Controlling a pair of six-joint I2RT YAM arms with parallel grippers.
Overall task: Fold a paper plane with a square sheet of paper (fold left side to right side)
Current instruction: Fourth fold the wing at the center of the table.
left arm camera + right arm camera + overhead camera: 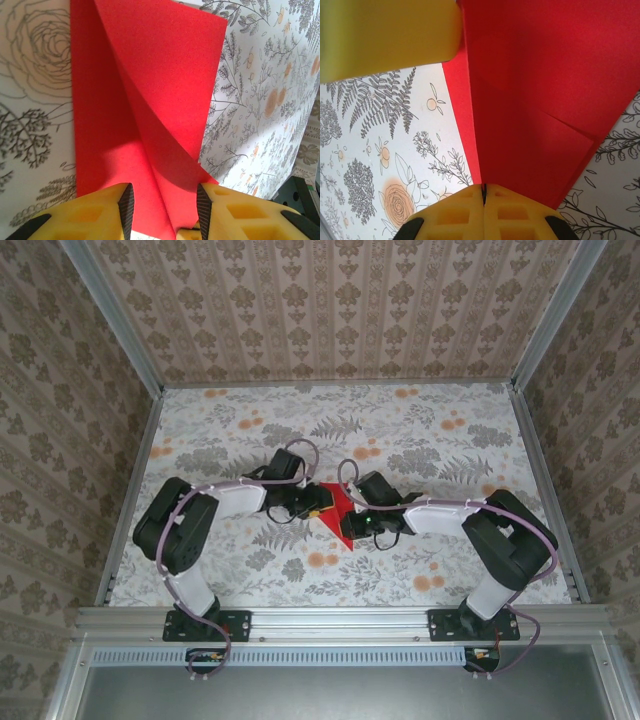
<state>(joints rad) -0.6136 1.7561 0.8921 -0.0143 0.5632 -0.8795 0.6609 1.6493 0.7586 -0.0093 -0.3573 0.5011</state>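
The square sheet of paper (333, 505) is bright red and partly folded, lying at the middle of the table between both grippers. In the left wrist view, one flap of the paper (150, 90) rises in a curve above the flat layer. My left gripper (165, 201) is open with its yellow fingers on either side of the fold, and the right fingertip (205, 200) touches the flap's lower corner. My right gripper (483, 192) is shut, with the raised edge of the paper (535, 100) running into its seam. A yellow left finger (385, 35) shows at the top left.
The floral tablecloth (420, 430) covers the table. Patterned walls (330, 300) enclose it at the back and on both sides. A metal rail (340, 620) runs along the near edge by the arm bases. Open cloth lies behind and beside the paper.
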